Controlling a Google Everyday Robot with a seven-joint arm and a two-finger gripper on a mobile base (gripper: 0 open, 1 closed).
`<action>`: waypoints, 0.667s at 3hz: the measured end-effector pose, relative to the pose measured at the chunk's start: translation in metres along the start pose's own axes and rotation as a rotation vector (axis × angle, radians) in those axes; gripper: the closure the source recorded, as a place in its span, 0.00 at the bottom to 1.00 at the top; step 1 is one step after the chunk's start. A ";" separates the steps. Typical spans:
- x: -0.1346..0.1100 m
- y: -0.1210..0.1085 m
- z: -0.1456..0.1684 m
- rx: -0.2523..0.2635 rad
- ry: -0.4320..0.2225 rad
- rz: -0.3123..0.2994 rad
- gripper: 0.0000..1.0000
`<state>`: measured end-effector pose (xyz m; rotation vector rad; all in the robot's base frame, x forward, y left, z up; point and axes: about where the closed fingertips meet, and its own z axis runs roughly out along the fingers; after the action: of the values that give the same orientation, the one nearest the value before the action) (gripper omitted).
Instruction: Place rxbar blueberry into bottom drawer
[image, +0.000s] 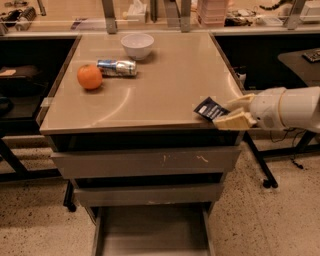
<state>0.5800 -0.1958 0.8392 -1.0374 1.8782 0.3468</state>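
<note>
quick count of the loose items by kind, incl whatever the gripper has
orange: 1
can: 1
bowl: 1
rxbar blueberry: 1, held in the gripper at the cabinet top's front right corner
total: 4

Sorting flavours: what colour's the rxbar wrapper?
Dark navy-black, white print; camera view; the hand holds the rxbar at table's front-right corner.

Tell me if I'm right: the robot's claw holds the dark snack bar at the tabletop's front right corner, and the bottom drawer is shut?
Not shut: the camera view shows the bottom drawer pulled open. The gripper does hold the rxbar blueberry at the tabletop's front right corner.
</note>
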 end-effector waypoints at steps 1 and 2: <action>0.047 0.035 -0.020 0.016 0.022 0.024 1.00; 0.086 0.078 -0.040 0.043 0.033 0.007 1.00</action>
<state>0.4778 -0.2171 0.7749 -1.0130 1.9111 0.2938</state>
